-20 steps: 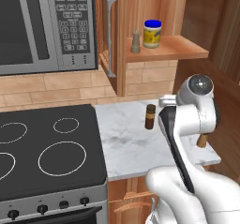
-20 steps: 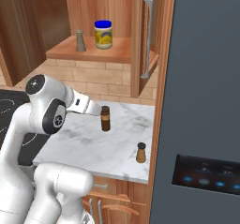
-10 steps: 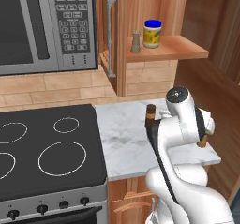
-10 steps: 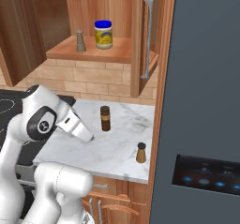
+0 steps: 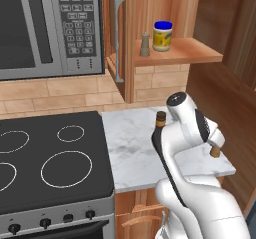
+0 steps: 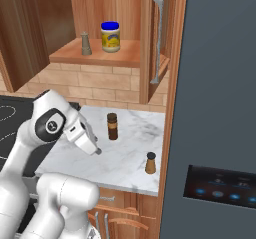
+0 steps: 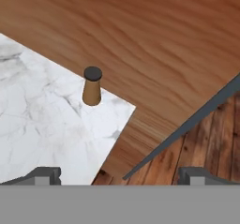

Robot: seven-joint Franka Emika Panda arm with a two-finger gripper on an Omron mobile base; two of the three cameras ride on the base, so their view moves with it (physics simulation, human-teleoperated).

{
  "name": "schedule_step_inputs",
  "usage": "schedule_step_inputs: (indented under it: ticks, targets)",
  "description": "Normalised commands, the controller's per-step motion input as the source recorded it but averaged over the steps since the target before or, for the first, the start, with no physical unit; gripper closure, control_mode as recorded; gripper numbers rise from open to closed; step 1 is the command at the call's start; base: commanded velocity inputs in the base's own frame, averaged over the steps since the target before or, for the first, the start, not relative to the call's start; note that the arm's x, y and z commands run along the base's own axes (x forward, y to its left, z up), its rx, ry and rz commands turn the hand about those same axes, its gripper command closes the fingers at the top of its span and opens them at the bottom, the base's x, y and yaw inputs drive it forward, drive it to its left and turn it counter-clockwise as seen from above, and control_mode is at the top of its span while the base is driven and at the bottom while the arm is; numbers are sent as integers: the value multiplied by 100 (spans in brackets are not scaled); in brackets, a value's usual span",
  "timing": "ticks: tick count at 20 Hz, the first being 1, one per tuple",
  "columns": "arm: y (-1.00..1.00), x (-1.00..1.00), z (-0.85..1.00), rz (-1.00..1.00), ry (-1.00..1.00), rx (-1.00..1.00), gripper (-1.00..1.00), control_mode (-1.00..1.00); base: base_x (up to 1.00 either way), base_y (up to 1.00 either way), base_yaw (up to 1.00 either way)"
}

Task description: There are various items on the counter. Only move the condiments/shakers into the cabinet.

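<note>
End effector (image 6: 96, 150): seen low over the marbled desk with its jaws spread wide and nothing between them; in the hand view both fingertips (image 7: 44, 175) stand far apart at the bottom edge, and the tan shaker is well ahead of them.

Tan shaker (image 7: 92, 86): stood upright with its dark top, near the desk's right front corner, close to both edges; it is judged to be the one condiment not yet put away.

Risk, knock-off: because the shaker sits so near the corner, a sideways brush by a finger during the approach could push it over the edge onto the wooden floor.

Risk, poor grip: the shaker is small and tapered, so a closure too high on its body could let it slip or tip.

Dark brown cylinder (image 6: 112, 126): stood upright further back on the desk, apart from the shaker; it is not a condiment, and it could be struck by the arm's elbow during a swing, or picked by mistake.

Desk (image 5: 130, 148): a narrow slab between the stovetop (image 5: 50, 158) on the left and a tall dark panel (image 6: 220, 108) on the right, so little room is left for the arm.

Cabinet (image 5: 175, 53): open, with the beige shaker (image 5: 144, 45) and yellow jar (image 5: 162, 36) already on its shelf; these could be toppled when the last item is set down beside them, and the door (image 5: 116, 38) could be clipped on the way up.
</note>
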Motion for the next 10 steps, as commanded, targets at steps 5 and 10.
schedule_step_inputs:
  ticks: [5, 10]
  targets:
    - [-30, 18, -15, 0, 0, 0, -100, -100, 0, 0, 0]
    - [-32, 16, -24, 0, 0, 0, -100, -100, 0, 0, 0]
